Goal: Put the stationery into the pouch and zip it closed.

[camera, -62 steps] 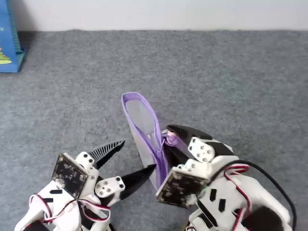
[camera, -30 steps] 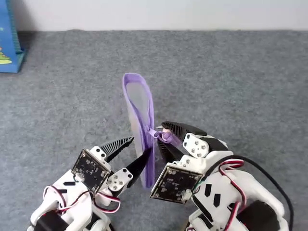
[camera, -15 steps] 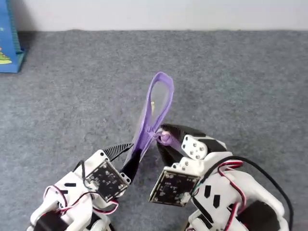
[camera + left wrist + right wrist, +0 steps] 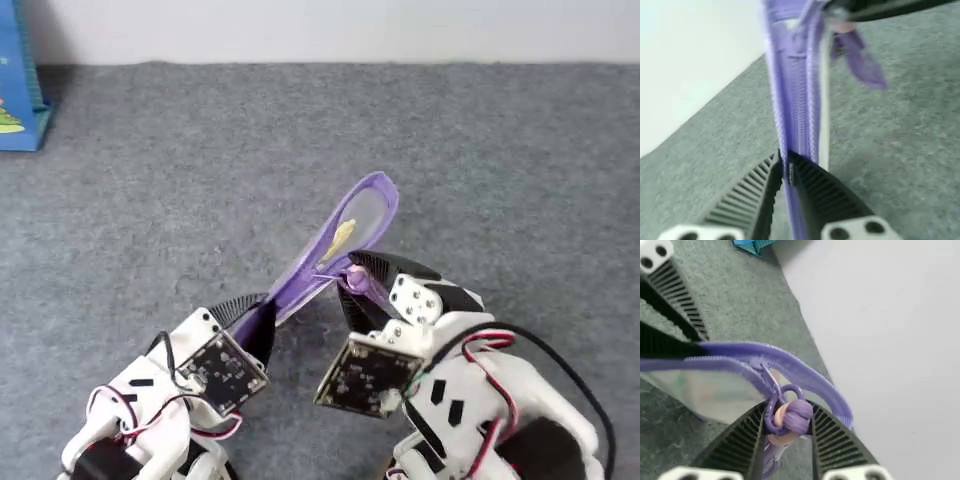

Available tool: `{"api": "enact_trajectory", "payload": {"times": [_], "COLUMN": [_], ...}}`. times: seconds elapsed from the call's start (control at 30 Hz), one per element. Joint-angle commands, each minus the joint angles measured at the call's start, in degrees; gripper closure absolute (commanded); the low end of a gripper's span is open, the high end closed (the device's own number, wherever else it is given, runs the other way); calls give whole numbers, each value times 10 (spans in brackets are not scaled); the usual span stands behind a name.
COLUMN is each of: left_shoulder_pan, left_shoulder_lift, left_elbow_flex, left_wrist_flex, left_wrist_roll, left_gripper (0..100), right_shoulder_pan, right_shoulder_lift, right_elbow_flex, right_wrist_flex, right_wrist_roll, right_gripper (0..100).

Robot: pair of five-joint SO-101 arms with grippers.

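Observation:
The purple-edged pouch (image 4: pixel 310 272) with clear sides hangs off the table between both arms, tilted up toward the far right. A yellowish item (image 4: pixel 338 238) shows through its open mouth. My left gripper (image 4: pixel 262 318) is shut on the pouch's near end; in the left wrist view its fingers (image 4: pixel 786 172) pinch the zipper edge (image 4: pixel 795 90). My right gripper (image 4: pixel 352 282) is shut on the zipper pull; in the right wrist view the purple pull charm (image 4: pixel 795 412) sits between its fingers (image 4: pixel 787 422). The pull's tassel (image 4: pixel 860 57) dangles beside the zipper.
A blue box (image 4: pixel 18 80) stands at the far left by the white wall. Grey carpet (image 4: pixel 500 160) covers the table around the arms. The left arm's black fingers (image 4: pixel 670 300) also show in the right wrist view, beyond the pouch (image 4: pixel 715 390).
My left gripper, open beside the pouch before, has shut on its near end. The pouch has swung from leaning far-left to tilting far-right. The right gripper kept hold of the pull.

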Motion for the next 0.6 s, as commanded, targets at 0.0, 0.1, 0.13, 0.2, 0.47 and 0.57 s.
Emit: {"api": "enact_trajectory", "payload": {"times": [0.0, 0.1, 0.13, 0.2, 0.47, 0.57], "left_shoulder_pan": [-40, -45, -45, -45, -34, 5], "left_shoulder_lift": [7, 7, 7, 7, 7, 7], "left_elbow_flex": [-36, -52, -58, -71, -122, -147], "left_wrist_flex": [-11, 2, 7, 13, 15, 41], "left_wrist_roll": [29, 84, 98, 114, 118, 119], "left_gripper": [932, 787, 745, 700, 697, 697], "right_shoulder_pan": [7, -22, -30, -40, -51, -52], "right_shoulder_lift": [3, 4, 4, 4, 48, 55], "right_elbow_flex": [-33, -31, -31, -31, -32, -33], "right_wrist_flex": [-17, -14, -14, -17, -19, -19], "right_wrist_roll": [4, 2, 1, -2, -19, -19], "right_gripper": [990, 990, 990, 990, 990, 990]}}
